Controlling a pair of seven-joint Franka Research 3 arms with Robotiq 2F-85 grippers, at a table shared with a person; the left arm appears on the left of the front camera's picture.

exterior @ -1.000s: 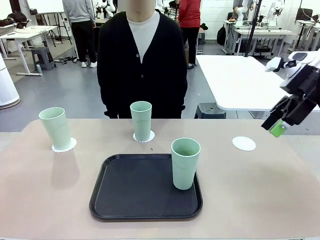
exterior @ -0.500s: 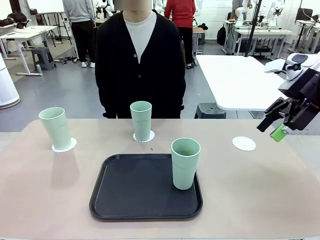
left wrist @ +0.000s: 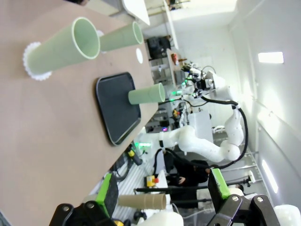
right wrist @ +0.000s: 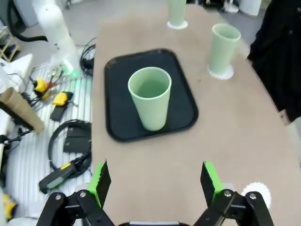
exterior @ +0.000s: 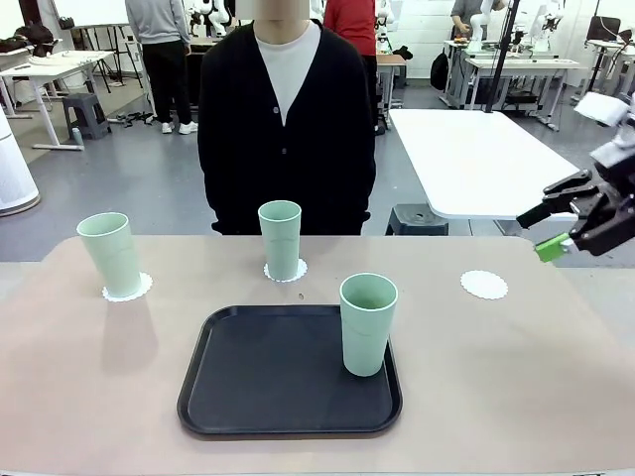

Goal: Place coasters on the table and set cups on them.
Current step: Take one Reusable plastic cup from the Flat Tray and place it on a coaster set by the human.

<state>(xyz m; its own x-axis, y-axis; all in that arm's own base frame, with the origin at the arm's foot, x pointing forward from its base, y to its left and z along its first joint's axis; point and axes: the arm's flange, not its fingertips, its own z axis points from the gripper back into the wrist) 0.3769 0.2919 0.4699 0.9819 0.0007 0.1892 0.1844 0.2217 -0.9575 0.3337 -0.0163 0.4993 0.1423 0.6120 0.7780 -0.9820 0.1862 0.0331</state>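
Lister: Table [exterior: 516, 387], front view: we count three cups. Entry one, the left cup [exterior: 109, 253], upright on the left coaster [exterior: 128, 290], far left.

Checker: We confirm. Entry two, the middle cup [exterior: 281, 239], upright on the middle coaster [exterior: 286, 272], at the far edge before the person [exterior: 286, 129].

Lister: Entry three, the tray cup [exterior: 368, 323], upright at the right side of the black tray [exterior: 268, 387], near centre. Entry four, the bare coaster [exterior: 484, 285], far right.

Checker: We log the right gripper [exterior: 544, 233] above the table's right end, right of the bare coaster, jaws apart, empty.

Lister: Left wrist view, rolled sideways: the left gripper [left wrist: 161, 188], fingers spread wide, nothing between them, well apart from every cup. We list the left cup [left wrist: 66, 47] on its coaster nearest, the tray cup [left wrist: 146, 95] on the black tray [left wrist: 115, 108] beyond.

Checker: Right wrist view: the right gripper [right wrist: 155, 181] spread open over bare tabletop, holding nothing. The tray cup [right wrist: 150, 96] stands ahead on the black tray [right wrist: 117, 117]. The bare coaster [right wrist: 256, 190] lies just beside one finger. We note the other two cups on their coasters farther on.
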